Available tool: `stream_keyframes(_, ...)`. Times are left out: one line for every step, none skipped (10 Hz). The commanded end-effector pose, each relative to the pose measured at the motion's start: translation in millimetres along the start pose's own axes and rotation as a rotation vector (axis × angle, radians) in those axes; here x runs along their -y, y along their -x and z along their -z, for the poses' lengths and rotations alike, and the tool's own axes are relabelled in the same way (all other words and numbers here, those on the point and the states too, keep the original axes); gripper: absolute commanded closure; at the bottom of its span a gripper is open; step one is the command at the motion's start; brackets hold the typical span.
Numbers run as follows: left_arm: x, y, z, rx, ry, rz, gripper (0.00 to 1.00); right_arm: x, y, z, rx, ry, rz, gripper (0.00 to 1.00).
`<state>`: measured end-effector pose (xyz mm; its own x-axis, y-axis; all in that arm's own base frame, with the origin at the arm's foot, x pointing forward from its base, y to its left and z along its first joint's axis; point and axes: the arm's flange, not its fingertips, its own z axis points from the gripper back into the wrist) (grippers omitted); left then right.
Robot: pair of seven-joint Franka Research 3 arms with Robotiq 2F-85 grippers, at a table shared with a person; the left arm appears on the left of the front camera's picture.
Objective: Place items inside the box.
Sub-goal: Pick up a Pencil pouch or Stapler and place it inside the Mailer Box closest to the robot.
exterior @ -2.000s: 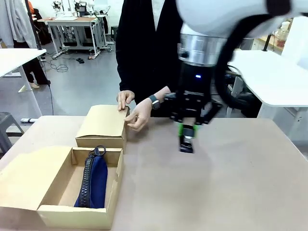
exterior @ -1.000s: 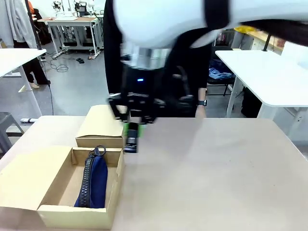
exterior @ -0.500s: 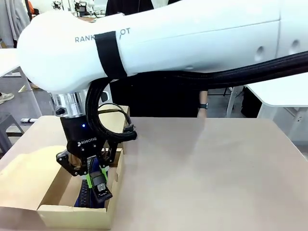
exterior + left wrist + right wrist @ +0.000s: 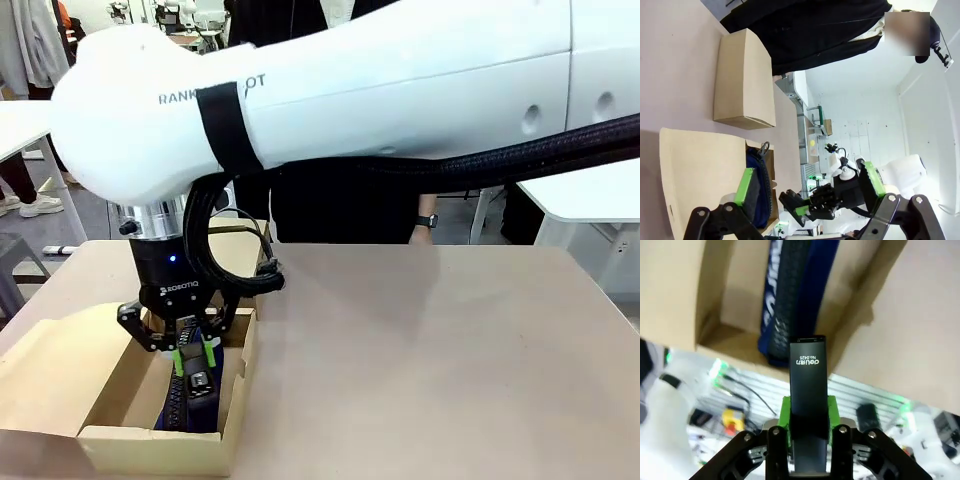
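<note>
My right gripper (image 4: 190, 362) reaches across from the right and hangs over the open box (image 4: 150, 445) at the near left, shut on a black stapler (image 4: 197, 383) that points down into it. In the right wrist view the stapler (image 4: 808, 385) sits between the green pads of the right gripper (image 4: 808, 414), above the dark blue zip pouch (image 4: 795, 295) lying in the box (image 4: 685, 290). The pouch (image 4: 172, 408) shows beside the stapler. My left gripper (image 4: 807, 185) stands open and holds nothing, off to the side of the box flap (image 4: 700, 165).
A smaller shut cardboard box (image 4: 742, 75) stands just behind the open one. A person in black stands at the far side, one wrist with a watch (image 4: 428, 220) near the table edge. Bare tabletop (image 4: 430, 360) stretches to the right.
My right arm has swung left with the stapler, from beside the smaller box to over the open box, and lowered it toward the pouch. The person's hands have drawn back.
</note>
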<state>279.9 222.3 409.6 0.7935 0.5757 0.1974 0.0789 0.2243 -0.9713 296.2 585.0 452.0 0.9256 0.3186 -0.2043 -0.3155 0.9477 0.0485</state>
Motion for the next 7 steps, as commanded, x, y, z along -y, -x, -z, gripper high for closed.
stream_keyframes(-0.1, 3.0, 0.6, 0.002, 0.016, 0.016, 0.00, 5.8, 7.6, 16.1, 0.095, -0.053, 0.167, 0.68)
stream_keyframes(-0.1, 3.0, 0.6, 0.002, 0.016, 0.016, 0.00, 7.3, 7.3, 17.8, 0.104, -0.035, 0.209, 0.68)
stream_keyframes(-0.1, 3.0, 0.6, 0.002, 0.016, 0.016, 0.00, 10.3, 6.1, 20.5, 0.114, -0.026, 0.255, 0.68)
stream_keyframes(-0.1, 3.0, 0.6, 0.002, 0.016, 0.016, 0.00, 15.3, 6.3, 21.8, 0.140, -0.014, 0.295, 0.68)
stream_keyframes(-0.1, 3.0, 0.6, 0.002, 0.016, 0.016, 0.00, 20.3, 5.7, 22.3, 0.151, -0.005, 0.320, 0.68)
stream_keyframes(-0.1, 3.0, 0.6, 0.002, 0.016, 0.016, 0.00, 25.0, 5.0, 21.9, 0.165, -0.002, 0.325, 0.68)
stream_keyframes(-0.1, 3.0, 0.6, 0.002, 0.016, 0.016, 0.00, 28.0, 3.2, 22.4, 0.171, 0.008, 0.319, 0.68)
